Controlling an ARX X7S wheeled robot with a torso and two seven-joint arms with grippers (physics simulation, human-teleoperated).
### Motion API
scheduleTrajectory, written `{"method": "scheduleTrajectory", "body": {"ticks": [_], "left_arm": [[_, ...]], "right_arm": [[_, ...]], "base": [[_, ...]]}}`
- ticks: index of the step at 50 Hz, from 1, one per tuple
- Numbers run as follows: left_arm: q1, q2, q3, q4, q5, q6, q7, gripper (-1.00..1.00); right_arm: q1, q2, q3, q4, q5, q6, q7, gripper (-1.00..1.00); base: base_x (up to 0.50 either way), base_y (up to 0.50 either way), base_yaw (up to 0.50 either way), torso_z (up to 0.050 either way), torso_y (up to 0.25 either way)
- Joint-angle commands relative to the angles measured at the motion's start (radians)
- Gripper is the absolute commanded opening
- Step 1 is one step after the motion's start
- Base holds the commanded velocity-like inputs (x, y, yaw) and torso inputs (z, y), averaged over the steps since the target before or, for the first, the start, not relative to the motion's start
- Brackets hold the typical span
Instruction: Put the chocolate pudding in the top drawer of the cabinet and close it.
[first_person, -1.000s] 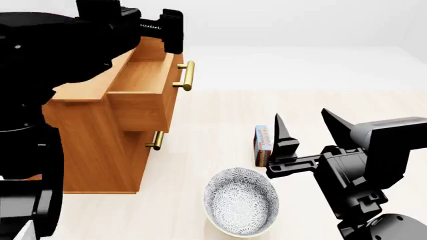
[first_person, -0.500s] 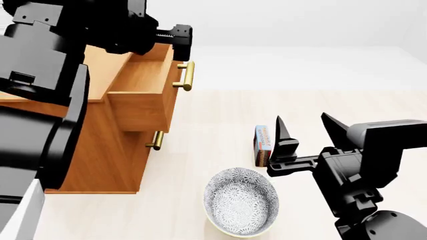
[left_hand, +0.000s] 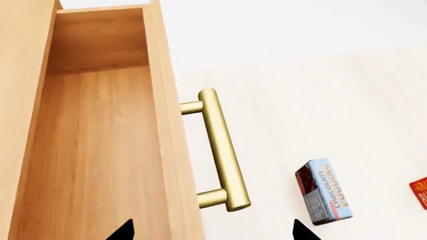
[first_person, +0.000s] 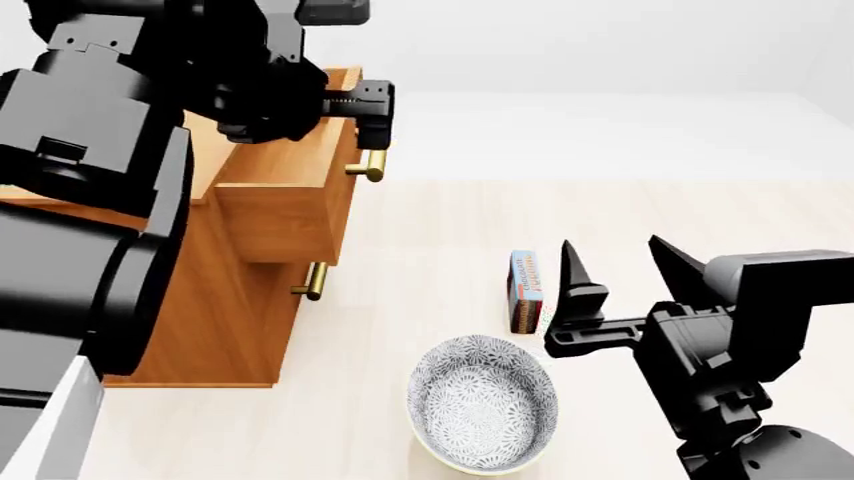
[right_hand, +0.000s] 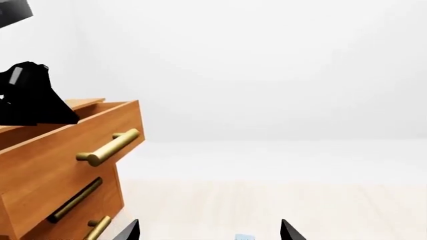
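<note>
Our right gripper (first_person: 617, 268) hangs with jaws spread and nothing between them, just beside the chocolate pudding (first_person: 526, 290), which stands on edge on the floor near the patterned bowl (first_person: 482, 402). Our left gripper (left_hand: 210, 231), fingers wide apart and unloaded, hovers over the pulled-out top drawer (left_hand: 100, 145) of the cabinet (first_person: 214, 290).

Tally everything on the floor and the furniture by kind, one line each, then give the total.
Cabinet: 1
Drawers, top drawer pulled out, lower drawers shut: 3
Brass handles: 3
Chocolate pudding box: 1
Patterned bowl: 1
Red box, only its edge in the left wrist view: 1
Total: 10
</note>
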Motion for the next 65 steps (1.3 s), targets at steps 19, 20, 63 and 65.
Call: {"method": "scheduleTrajectory", "body": {"ticks": [19, 20, 63, 65], "left_arm": [[0.052, 0.003, -0.121, -0.011, 0.106, 0.002, -0.006, 1.0], [0.053, 0.003, -0.132, -0.011, 0.116, 0.0, -0.005, 1.0], [0.09, 0.003, -0.363, -0.011, 0.297, -0.08, 0.011, 1.0], [0.091, 0.003, -0.351, -0.011, 0.281, -0.08, 0.007, 1.0]], "right_arm": [[-0.014, 0.012, -0.013, 0.04, -0.016, -0.04, -0.009, 1.0], [-0.015, 0.012, -0.015, 0.042, -0.017, -0.042, -0.009, 1.0], [-0.053, 0.021, -0.038, 0.094, -0.05, -0.115, -0.033, 1.0], [-0.052, 0.021, -0.039, 0.097, -0.05, -0.116, -0.033, 1.0]], "base": [[0.0, 0.0, 0.0, 0.0, 0.0], [0.0, 0.0, 0.0, 0.0, 0.0], [0.0, 0.0, 0.0, 0.0, 0.0], [0.0, 0.0, 0.0, 0.0, 0.0]]}}
